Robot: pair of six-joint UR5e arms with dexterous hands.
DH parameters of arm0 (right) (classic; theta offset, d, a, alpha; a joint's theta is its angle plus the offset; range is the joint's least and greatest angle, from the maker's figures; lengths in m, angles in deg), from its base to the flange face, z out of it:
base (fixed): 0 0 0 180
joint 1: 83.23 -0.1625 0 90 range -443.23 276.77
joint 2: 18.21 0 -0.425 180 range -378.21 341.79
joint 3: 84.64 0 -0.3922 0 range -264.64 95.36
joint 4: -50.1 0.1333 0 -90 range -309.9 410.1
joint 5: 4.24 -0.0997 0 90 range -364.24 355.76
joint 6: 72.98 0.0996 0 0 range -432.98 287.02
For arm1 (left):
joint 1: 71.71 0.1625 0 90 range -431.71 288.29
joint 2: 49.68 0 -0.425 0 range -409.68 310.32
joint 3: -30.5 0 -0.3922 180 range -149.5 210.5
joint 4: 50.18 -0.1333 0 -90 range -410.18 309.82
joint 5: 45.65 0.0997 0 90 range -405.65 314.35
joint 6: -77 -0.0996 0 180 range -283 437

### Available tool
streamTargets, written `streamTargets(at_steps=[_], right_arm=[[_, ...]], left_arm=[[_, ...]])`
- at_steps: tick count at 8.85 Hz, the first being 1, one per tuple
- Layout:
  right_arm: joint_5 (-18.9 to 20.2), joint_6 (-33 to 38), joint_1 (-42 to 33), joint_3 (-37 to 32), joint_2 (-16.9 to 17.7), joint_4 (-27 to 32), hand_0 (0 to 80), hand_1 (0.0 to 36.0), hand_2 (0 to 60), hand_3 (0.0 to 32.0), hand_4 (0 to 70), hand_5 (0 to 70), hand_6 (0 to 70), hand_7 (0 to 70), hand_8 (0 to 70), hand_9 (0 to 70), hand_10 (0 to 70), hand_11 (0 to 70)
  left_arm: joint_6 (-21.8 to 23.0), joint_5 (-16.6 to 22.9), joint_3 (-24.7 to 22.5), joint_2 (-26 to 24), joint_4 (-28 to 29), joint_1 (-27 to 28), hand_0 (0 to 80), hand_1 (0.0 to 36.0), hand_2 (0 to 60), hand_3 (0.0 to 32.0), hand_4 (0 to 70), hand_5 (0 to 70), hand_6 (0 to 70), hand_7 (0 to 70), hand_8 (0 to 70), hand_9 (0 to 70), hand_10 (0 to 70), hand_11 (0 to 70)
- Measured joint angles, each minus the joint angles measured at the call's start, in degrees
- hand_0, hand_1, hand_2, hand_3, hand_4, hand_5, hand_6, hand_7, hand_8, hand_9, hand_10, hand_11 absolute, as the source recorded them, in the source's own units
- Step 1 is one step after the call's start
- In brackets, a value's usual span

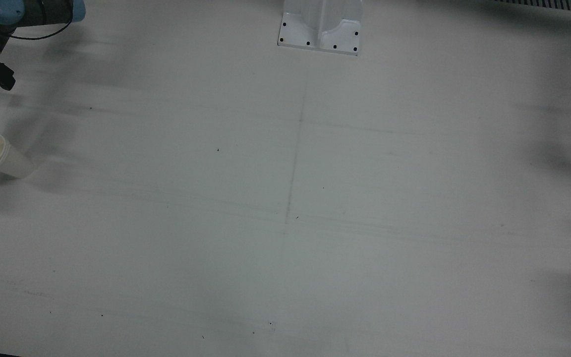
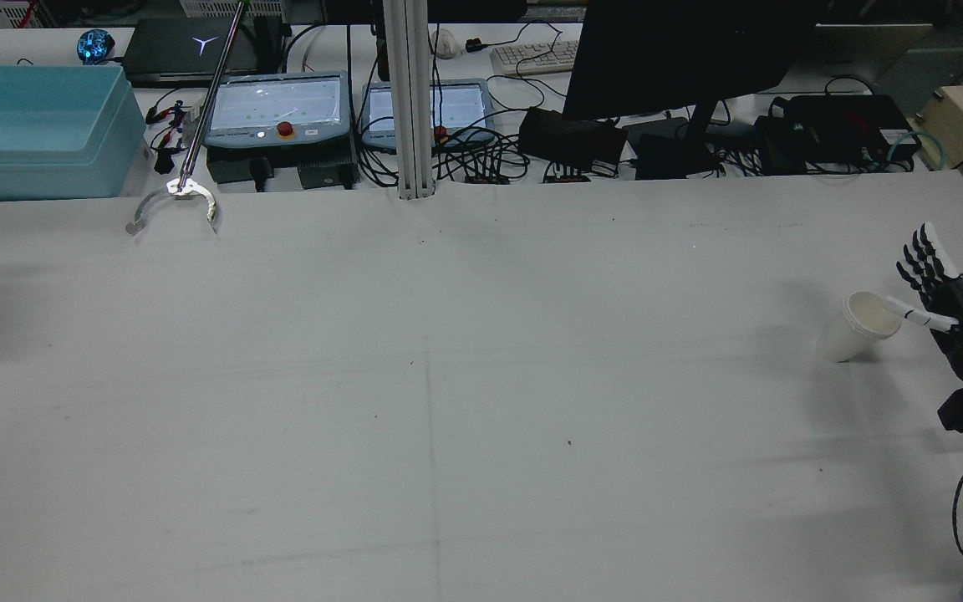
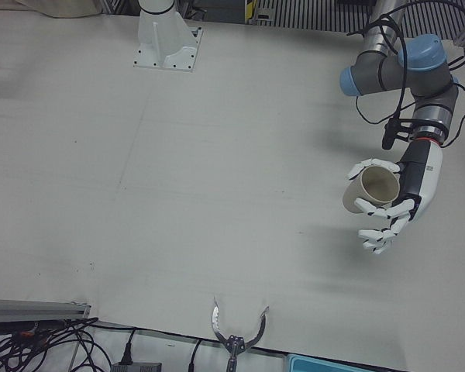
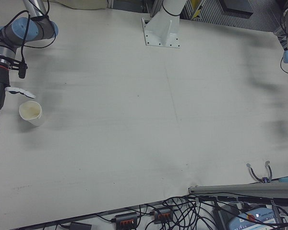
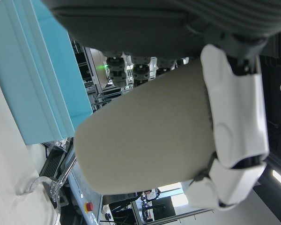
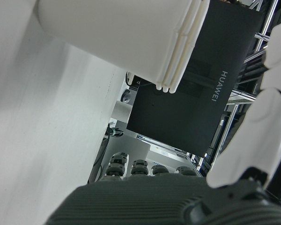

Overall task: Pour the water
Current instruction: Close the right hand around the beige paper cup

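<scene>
Two cups: a beige cup (image 3: 372,187) is upright, held in the left hand (image 3: 394,203), while a white cup (image 2: 859,326) stands upright on the table (image 2: 448,376), just beside the right hand (image 2: 954,313) with fingers spread, holding nothing.

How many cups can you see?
2. A white cup stands on the table beside the open right hand. A beige paper cup is held upright in the left hand, above the table.
</scene>
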Motion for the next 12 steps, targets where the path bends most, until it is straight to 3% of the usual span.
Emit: streamTargets(at_steps=[2,5,8,12], right_arm=[[-0.17,0.14,0.54,-0.71,0.9,0.44,44.3,14.2,16.3,0.0,0.0,0.0,0.0,0.0,2.5,5.4,5.5,9.7],[-0.94,-1.28,1.69,-1.62,-1.69,-0.12,45.8,15.2,16.3,0.0,0.0,0.0,0.0,0.0,2.2,4.9,4.9,8.8],[-7.12,-2.56,7.95,-2.0,-2.71,-0.36,45.8,15.2,16.7,0.0,0.0,0.0,0.0,0.0,2.0,4.9,4.6,8.4],[-9.2,-2.53,10.34,-2.26,-2.67,-0.38,46.0,15.9,17.8,0.0,0.0,0.0,0.0,0.0,1.7,4.6,4.1,7.7]], left_arm=[[-0.03,0.0,-0.45,0.75,-0.04,0.09,56.1,36.0,60.0,0.0,61.1,70.0,17.8,34.5,15.3,22.9,8.0,14.0],[-0.09,-0.05,-0.37,1.09,-0.02,0.21,56.3,36.0,60.0,0.0,60.6,70.0,17.6,34.2,15.2,22.9,8.1,14.2],[-0.07,-0.06,-0.29,1.59,0.4,0.11,56.4,36.0,60.0,0.0,60.6,70.0,17.5,34.1,15.2,22.9,8.1,14.2],[-0.03,-0.06,-0.56,1.91,0.67,0.07,56.3,36.0,60.0,0.0,60.5,70.0,17.4,34.0,15.1,22.6,7.9,13.9]])
